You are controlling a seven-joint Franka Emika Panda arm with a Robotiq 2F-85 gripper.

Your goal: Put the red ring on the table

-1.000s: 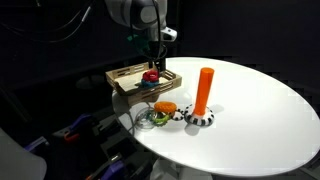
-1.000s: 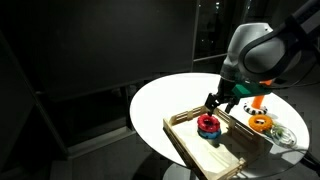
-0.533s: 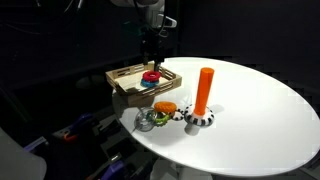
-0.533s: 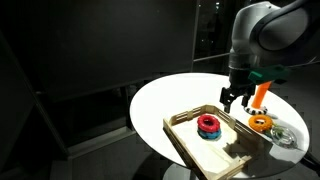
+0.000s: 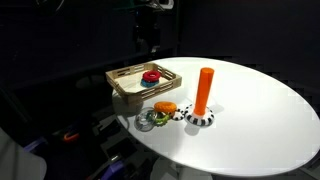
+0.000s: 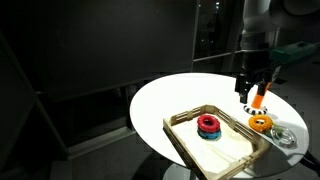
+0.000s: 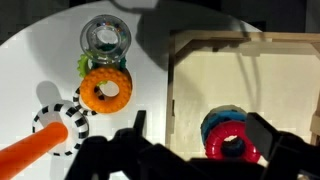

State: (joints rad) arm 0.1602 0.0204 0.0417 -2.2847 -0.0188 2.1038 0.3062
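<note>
The red ring (image 5: 151, 74) lies on top of a blue ring (image 5: 150, 81) inside the shallow wooden tray (image 5: 125, 80), which stands on the white round table (image 5: 260, 110). The red ring also shows in an exterior view (image 6: 208, 122) and in the wrist view (image 7: 231, 145), with the blue ring (image 7: 219, 122) under it. My gripper (image 5: 148, 32) hangs well above the tray, open and empty. In the wrist view its two fingers (image 7: 199, 126) spread wide, with the red ring below near the right finger.
An orange peg (image 5: 204, 90) stands upright on a black-and-white striped base (image 5: 201, 118) near the table's middle. An orange ring (image 5: 165, 107) and a clear, green-edged ring (image 5: 149, 120) lie beside it near the table edge. The surroundings are dark.
My gripper has risen from just over the rings in the tray to high above them. The red ring stays on the blue ring in the tray.
</note>
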